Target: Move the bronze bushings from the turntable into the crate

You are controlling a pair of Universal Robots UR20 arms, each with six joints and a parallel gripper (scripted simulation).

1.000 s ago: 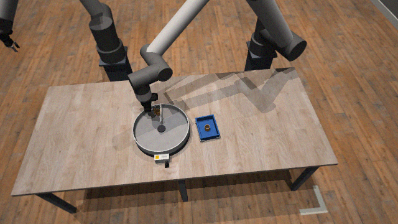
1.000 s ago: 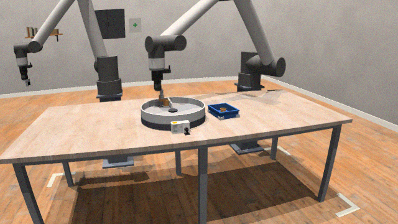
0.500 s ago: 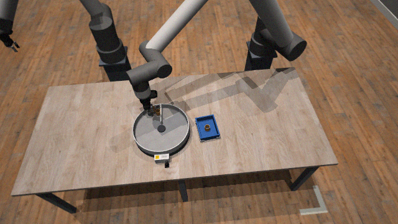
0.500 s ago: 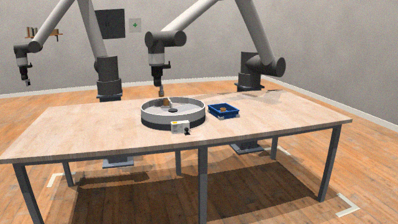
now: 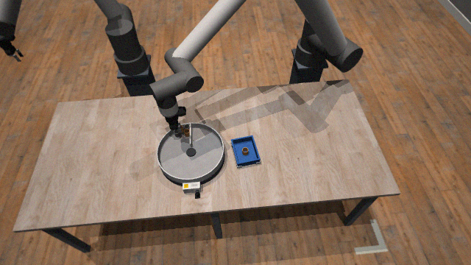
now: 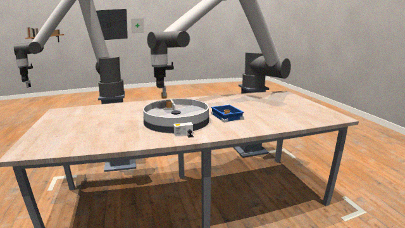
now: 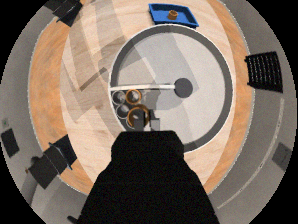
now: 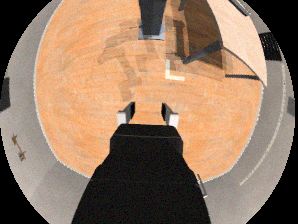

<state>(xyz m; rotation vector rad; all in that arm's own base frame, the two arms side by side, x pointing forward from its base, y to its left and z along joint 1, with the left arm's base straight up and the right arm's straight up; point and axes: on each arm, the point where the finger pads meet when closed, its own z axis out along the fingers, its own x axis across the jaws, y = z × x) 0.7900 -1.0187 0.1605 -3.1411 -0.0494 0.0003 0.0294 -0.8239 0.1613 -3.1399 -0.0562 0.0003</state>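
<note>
While we hold one, the crate waits across

Our left fingers (image 5: 179, 129) (image 6: 164, 91) clamp a bronze ring (image 5: 182, 127) (image 6: 164, 95) (image 7: 128, 117) above the turntable (image 5: 221, 149) (image 6: 177, 120) (image 7: 228, 87); the crate (image 5: 257, 149) (image 6: 232, 117) (image 7: 188, 23) lies beyond the divider (image 5: 190, 135) (image 6: 173, 105) (image 7: 145, 87) and opposite rim. Our right fingers (image 5: 18, 55) (image 6: 28, 83), farther off, stand apart.

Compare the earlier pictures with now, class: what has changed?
The left hand has risen from the turntable, lifting a bronze bushing. The crate, the bushing inside it and the right hand show no visible change.
</note>
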